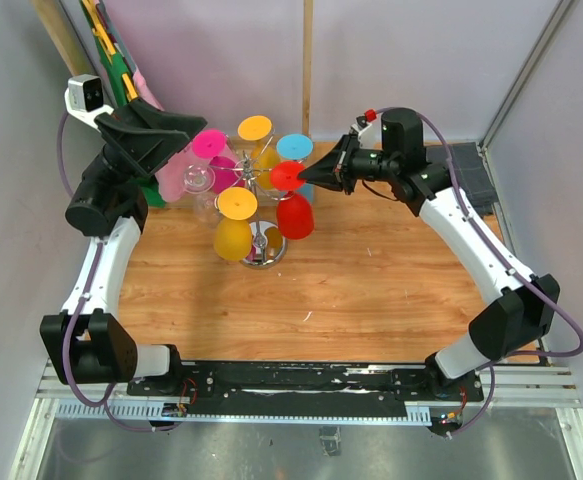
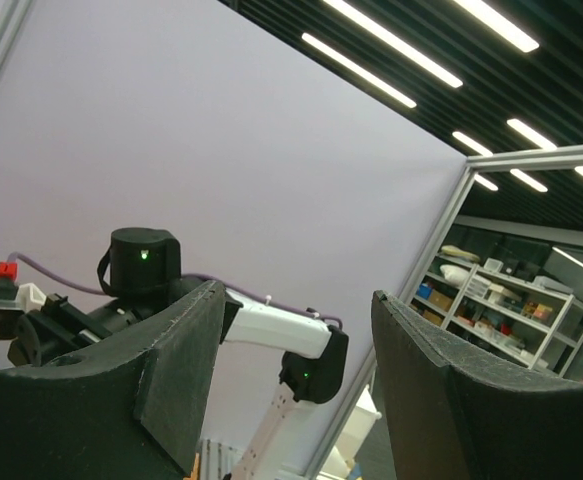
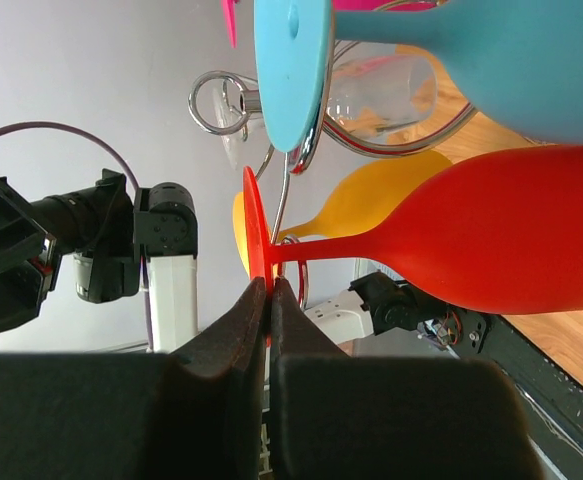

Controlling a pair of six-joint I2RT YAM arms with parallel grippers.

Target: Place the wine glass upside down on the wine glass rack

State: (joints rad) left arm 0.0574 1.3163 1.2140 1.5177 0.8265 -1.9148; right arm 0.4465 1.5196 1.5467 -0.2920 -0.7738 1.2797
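Note:
A red wine glass (image 1: 294, 215) hangs upside down at the right side of the silver wire rack (image 1: 263, 250), its foot on top at a curled arm. My right gripper (image 1: 308, 177) is shut on the rim of that red foot. In the right wrist view the gripper (image 3: 270, 290) pinches the thin red disc, with the red bowl (image 3: 511, 230) to the right and a rack wire (image 3: 284, 195) beside the stem. My left gripper (image 1: 193, 132) is open and empty at the rack's left, above the pink glass. In the left wrist view it (image 2: 299, 292) faces up at the wall.
Pink (image 1: 208, 145), blue (image 1: 294, 147), clear (image 1: 199, 180) and two yellow glasses (image 1: 235, 225) hang on the same rack. A wooden post (image 1: 307, 60) stands behind it. Green and yellow items (image 1: 111, 50) lean at the back left. The wooden tabletop (image 1: 371, 290) lies in front.

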